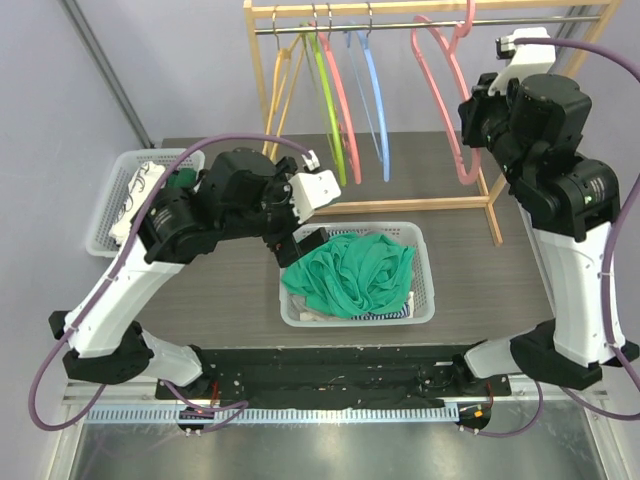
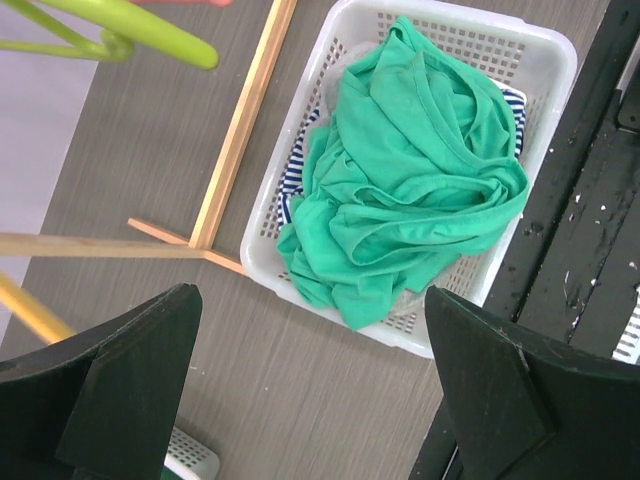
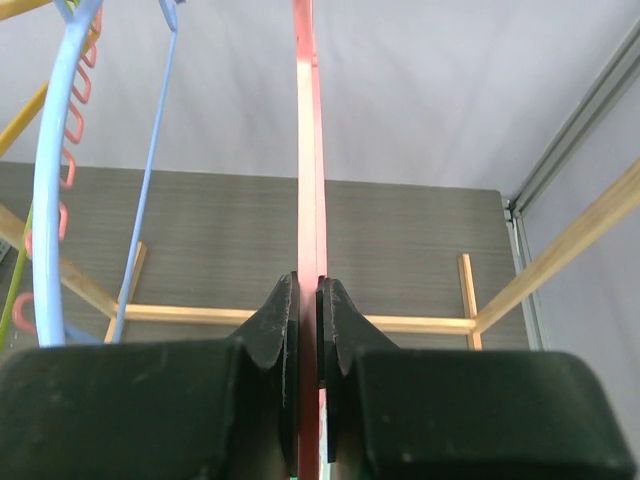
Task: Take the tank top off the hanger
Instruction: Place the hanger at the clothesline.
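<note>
Between the narrow-set fingers of the right gripper (image 3: 307,290) runs the thin edge of the pink hanger (image 3: 307,150), pinched from both sides and rising straight up from the gripper. To the gripper's left hang a blue hanger (image 3: 50,180) and other coloured ones. Beyond and below it are the wooden rack (image 3: 300,320) and the grey desk (image 3: 400,230).

The left gripper (image 2: 310,385) is spread wide and holds nothing. Its two dark fingers (image 2: 130,380) frame the view straight down. Just ahead of and beneath it, the green tank top (image 2: 420,190) lies crumpled in a white basket (image 2: 500,40), heaped over a blue-and-white striped garment (image 2: 297,165) that peeks out at the basket's edge. The tank top is well apart from the pink hanger. Further out from this gripper, the rack's foot crosses the desk and a green hanger (image 2: 130,20) shows above. A second white basket (image 1: 115,190) sits behind the left arm.
</note>
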You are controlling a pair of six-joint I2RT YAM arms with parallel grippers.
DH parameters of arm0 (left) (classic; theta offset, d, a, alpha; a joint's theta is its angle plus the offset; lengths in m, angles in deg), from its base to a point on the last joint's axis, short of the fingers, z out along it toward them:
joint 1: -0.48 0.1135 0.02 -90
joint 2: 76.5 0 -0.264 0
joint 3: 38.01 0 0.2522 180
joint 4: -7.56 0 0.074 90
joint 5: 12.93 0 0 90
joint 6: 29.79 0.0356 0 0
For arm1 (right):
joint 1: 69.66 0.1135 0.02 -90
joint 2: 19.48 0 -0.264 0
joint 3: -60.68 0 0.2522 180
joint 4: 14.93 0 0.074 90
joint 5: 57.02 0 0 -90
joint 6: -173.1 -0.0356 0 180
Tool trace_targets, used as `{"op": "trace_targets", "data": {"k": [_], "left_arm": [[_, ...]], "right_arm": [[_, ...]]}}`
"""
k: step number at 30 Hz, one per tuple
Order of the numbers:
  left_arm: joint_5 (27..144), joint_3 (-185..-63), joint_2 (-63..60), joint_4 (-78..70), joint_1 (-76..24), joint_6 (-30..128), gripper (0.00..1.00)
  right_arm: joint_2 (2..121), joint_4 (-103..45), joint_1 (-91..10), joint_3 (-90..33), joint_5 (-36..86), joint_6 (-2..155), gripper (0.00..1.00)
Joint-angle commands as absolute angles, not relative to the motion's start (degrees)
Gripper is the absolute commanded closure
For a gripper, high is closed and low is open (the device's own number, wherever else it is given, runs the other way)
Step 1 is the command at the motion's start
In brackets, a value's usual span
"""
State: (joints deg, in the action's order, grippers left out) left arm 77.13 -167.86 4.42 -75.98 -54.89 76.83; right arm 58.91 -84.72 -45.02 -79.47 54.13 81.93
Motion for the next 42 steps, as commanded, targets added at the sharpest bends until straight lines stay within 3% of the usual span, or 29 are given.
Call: {"op": "trace_targets", "data": {"k": [1, 15, 38, 40, 42], "left_arm": [[76.6, -167.5, 1.8, -76.9, -54.8, 77.9, 0.0], [75.4, -169.7, 1.1, -76.7, -54.8, 77.6, 0.0], [78.2, -179.6, 4.8, -76.6, -53.2, 76.1, 0.0], [79.4, -179.8, 4.7, -76.6, -52.8, 75.3, 0.0], [80.8, -179.6, 4.7, -76.7, -52.3, 74.9, 0.0]], "right_arm": [[61.5, -79.8, -44.9, -85.1, 54.9, 82.8, 0.99], [66.6, -78.5, -45.2, -84.2, 55.6, 85.2, 0.99], [60.9, -75.3, -46.1, -68.6, 54.1, 83.2, 0.99], [60.2, -75.1, -46.1, -66.8, 54.6, 83.2, 0.96], [58.8, -74.7, -46.1, -64.5, 55.0, 83.2, 0.84]]}}
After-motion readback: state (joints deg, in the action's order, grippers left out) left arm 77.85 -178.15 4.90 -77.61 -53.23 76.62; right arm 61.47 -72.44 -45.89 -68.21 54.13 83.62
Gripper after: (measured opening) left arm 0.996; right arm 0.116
